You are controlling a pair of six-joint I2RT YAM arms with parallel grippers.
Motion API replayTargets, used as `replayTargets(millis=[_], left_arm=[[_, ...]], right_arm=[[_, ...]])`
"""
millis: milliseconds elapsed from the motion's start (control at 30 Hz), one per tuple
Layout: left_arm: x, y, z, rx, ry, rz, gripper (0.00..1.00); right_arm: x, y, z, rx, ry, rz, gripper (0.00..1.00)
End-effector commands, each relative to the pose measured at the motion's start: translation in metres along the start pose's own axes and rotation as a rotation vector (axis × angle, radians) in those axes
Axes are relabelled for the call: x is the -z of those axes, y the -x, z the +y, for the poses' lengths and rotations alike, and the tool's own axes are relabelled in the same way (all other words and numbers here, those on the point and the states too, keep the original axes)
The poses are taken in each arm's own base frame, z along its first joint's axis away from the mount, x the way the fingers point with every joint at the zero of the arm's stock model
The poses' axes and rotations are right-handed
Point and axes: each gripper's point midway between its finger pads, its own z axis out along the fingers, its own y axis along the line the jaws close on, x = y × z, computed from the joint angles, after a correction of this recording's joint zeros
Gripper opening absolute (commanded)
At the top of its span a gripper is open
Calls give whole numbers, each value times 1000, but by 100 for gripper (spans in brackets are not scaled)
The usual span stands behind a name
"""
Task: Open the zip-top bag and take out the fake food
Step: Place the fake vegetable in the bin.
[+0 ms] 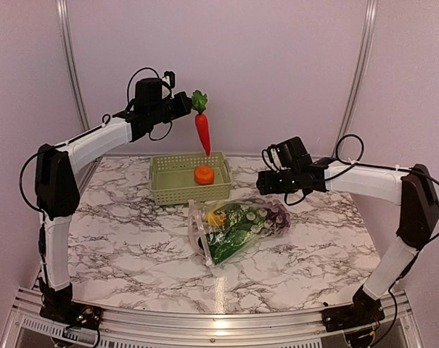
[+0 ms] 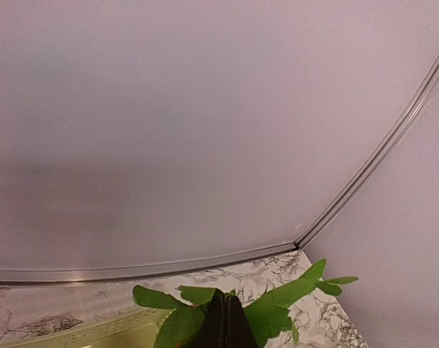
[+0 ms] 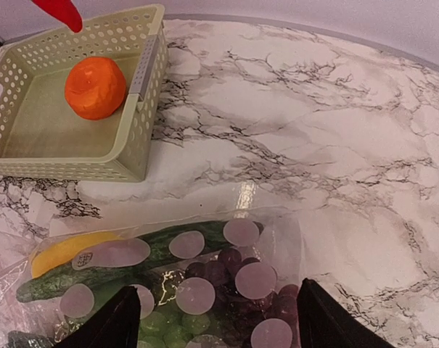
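The clear zip-top bag [image 1: 237,225] lies on the table in front of the basket, with green leafy pieces, a yellow piece and purple grapes [image 3: 234,279] inside. My left gripper [image 1: 189,104] is shut on the green top [image 2: 284,297] of a red-orange carrot [image 1: 203,132], which hangs high above the basket's right part. An orange fruit [image 1: 204,175] lies in the pale green basket [image 1: 168,190]. My right gripper [image 1: 266,183] is open and empty, hovering well above the bag's right end.
The basket [image 3: 148,69] stands at the back of the marble table, its front wall close to the bag. The back wall and a curved frame rail [image 2: 371,163] rise behind the left gripper.
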Motion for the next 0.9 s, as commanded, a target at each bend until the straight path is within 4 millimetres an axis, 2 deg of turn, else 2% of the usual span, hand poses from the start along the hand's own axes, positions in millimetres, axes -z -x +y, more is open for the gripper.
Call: replayTargets(millis=[0, 200, 433, 533, 633, 800, 867], left_arm=[[-22, -24, 5, 26, -42, 67, 0], [-51, -57, 23, 62, -42, 115, 0], [-57, -58, 25, 72, -47, 110, 0], [-55, -67, 33, 74, -26, 136, 0], [-48, -82, 53, 80, 30, 169, 0], [-31, -110, 100, 108, 134, 249, 0], [-23, -115, 113, 108, 168, 267, 0]], right_arm=[[5, 8, -3, -26, 4, -32, 72], [0, 4, 0, -32, 20, -18, 72], [2, 7, 0, -27, 17, -19, 72], [1, 6, 0, -28, 18, -17, 72], [-1, 3, 1, -29, 24, -8, 72], [-2, 2, 3, -28, 34, -3, 72], [-3, 2, 4, -28, 37, -4, 72]])
